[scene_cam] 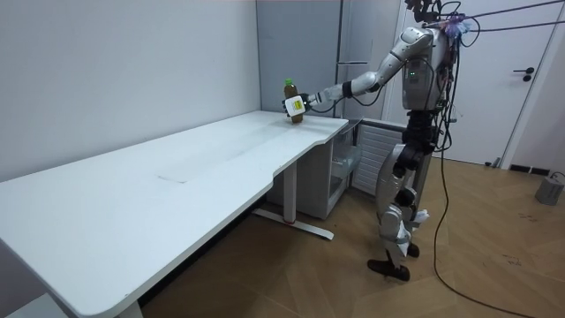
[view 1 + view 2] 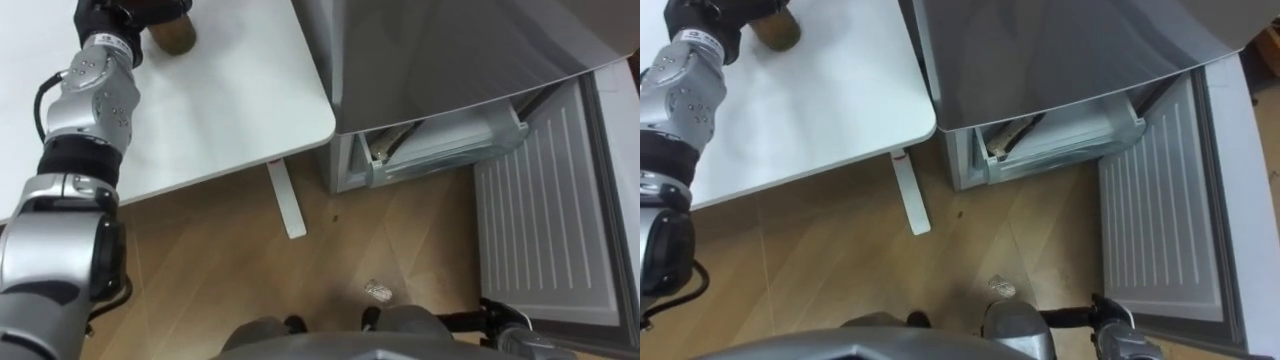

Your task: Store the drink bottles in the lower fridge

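A drink bottle [image 1: 293, 99] with a green cap stands near the far corner of the white table [image 2: 250, 100]. Its brown lower part [image 2: 172, 38] shows at the top of the left eye view. My left arm is stretched out over the table, and my left hand [image 2: 128, 14] is closing round the bottle. I stand on the wood floor in front of the table's corner and the grey fridge [image 2: 450, 50]. The fridge's lower door [image 2: 545, 220] is swung open, with a drawer [image 2: 440, 140] showing behind it. My right hand [image 2: 510, 338] hangs low at the bottom right edge.
The table's white leg [image 2: 285, 200] stands just left of the fridge's base. A small crumpled scrap [image 2: 378, 290] lies on the floor before my feet. The open door's ribbed inner panel takes up the right side. In the room view a white door [image 1: 521, 88] is behind me.
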